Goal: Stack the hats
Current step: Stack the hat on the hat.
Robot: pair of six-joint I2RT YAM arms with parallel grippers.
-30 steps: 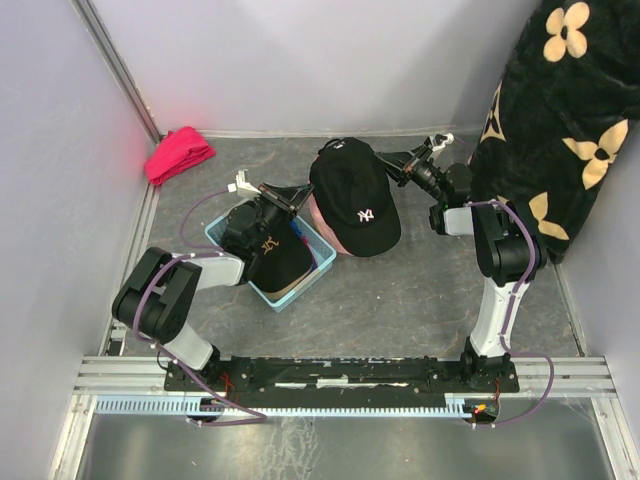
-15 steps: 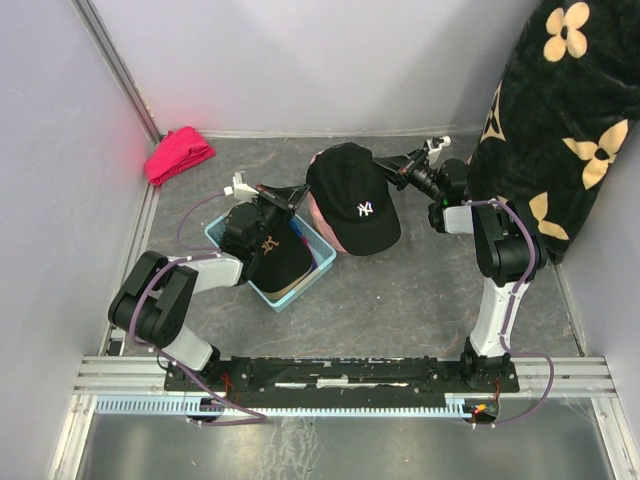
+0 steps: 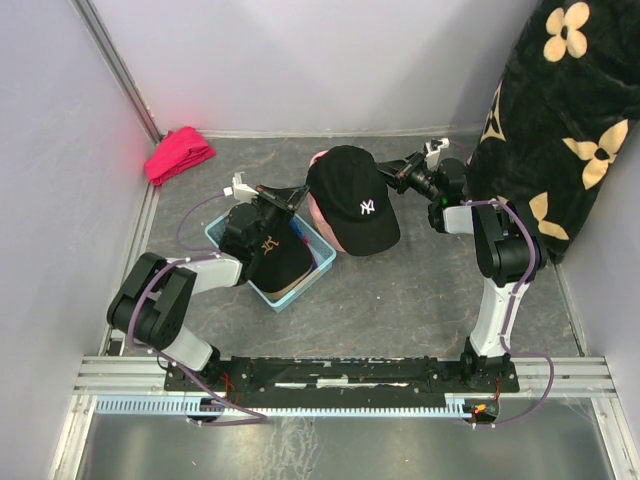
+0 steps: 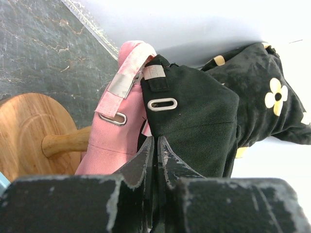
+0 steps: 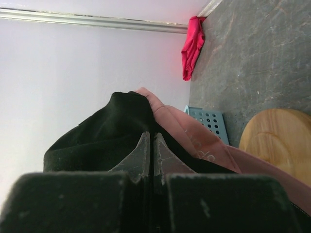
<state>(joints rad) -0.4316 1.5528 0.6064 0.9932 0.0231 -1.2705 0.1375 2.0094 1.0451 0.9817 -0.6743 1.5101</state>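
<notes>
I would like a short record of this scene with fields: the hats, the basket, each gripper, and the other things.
stack: black NY cap lies over pink cap, which sits over the wooden stand
basket: blue basket holds a second black cap
left gripper: shut, pinching the back edge of the black NY cap
right gripper: shut on the same cap's opposite edge
other: red cloth in the far left corner; flowered blanket at the right
</notes>
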